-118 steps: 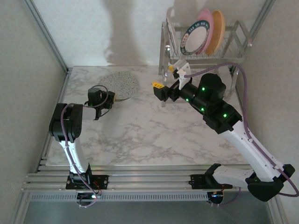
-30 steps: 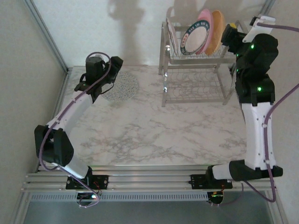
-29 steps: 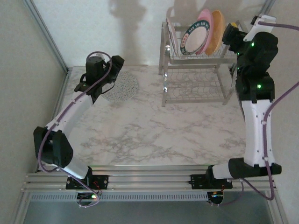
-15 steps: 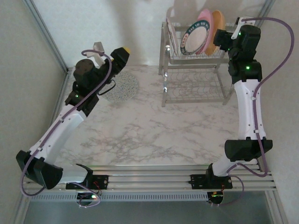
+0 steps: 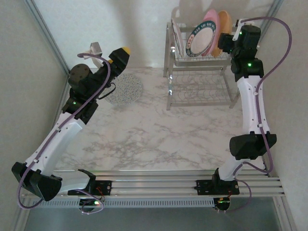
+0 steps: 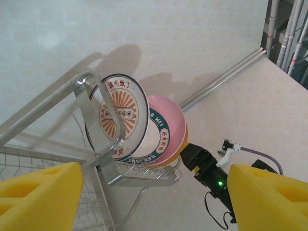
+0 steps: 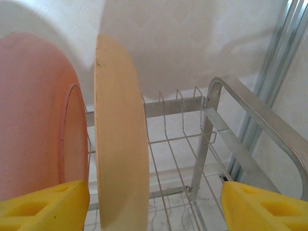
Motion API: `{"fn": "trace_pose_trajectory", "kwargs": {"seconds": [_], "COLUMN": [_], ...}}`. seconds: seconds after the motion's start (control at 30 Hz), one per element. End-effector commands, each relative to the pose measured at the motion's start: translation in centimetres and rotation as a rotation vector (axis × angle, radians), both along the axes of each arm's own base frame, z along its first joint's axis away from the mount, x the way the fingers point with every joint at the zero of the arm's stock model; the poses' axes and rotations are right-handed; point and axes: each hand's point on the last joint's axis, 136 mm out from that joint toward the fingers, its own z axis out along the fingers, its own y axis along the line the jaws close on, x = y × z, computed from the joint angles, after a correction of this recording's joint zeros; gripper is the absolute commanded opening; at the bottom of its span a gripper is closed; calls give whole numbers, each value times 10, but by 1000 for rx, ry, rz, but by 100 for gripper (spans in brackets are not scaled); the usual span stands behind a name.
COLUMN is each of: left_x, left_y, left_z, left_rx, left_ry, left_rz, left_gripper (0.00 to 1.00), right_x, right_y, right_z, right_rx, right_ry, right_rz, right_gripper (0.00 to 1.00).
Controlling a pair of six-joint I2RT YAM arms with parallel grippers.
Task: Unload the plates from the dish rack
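Note:
The chrome dish rack (image 5: 202, 72) stands at the back right. Its upper basket holds a maroon-rimmed plate (image 5: 176, 36), a teal-rimmed plate (image 5: 201, 41), a pink plate (image 5: 211, 24) and a tan-orange plate (image 5: 223, 29), all on edge. A grey-speckled plate (image 5: 126, 89) lies flat on the table. My right gripper (image 5: 225, 42) is open at the basket's right end. The tan-orange plate (image 7: 120, 144) stands between its pads (image 7: 43, 204), close to the left one, beside the pink plate (image 7: 38, 110). My left gripper (image 5: 120, 54) hangs open and empty above the speckled plate, facing the rack (image 6: 103, 139).
White walls close in behind and to the left, and an aluminium post stands at the back right corner by the rack. The marble table (image 5: 159, 130) stretches in front of the rack. The basket's wire slots (image 7: 183, 139) to the right of the tan-orange plate hold nothing.
My right arm moved across to the rack's upper basket and closed in on the tan-orange plate. My left arm lifted away from the speckled plate and turned toward the rack.

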Motion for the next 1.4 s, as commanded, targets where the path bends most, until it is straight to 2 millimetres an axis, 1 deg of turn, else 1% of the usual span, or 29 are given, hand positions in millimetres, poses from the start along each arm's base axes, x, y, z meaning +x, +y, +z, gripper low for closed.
{"fn": "trace_pose_trajectory", "kwargs": {"seconds": [0.0, 0.33, 0.47, 0.7, 0.9, 1.03, 1.17, 1.37], "left_x": [-8, -8, -9, -8, -8, -8, -6, -8], "left_y": [-4, -3, -3, -2, -2, -2, -3, -3], "left_z": [15, 16, 16, 16, 17, 18, 17, 23], "left_rx": [-8, -8, -8, -7, -9, -10, -9, -15], "left_ry": [-67, -73, -74, -76, -79, -82, -81, -98], "left_rz": [-23, -19, -18, -14, -13, -13, -15, -16], "left_gripper": [79, 79, 79, 79, 79, 79, 79, 80], "right_x": [-1, 9, 14, 20, 24, 27, 29, 31], "right_y": [-1, 0, 5, 4, 5, 7, 9, 9], "right_z": [14, 7, 5, 2, -4, -7, -10, -9], "right_rx": [-25, -93, -121, -133, -134, -124, -117, -110], "right_ry": [-29, -2, 10, 19, 26, 30, 35, 28], "right_rz": [-4, -70, -80, -120, -114, -101, -90, -82], "right_gripper": [70, 53, 51, 46, 46, 43, 40, 32]}}
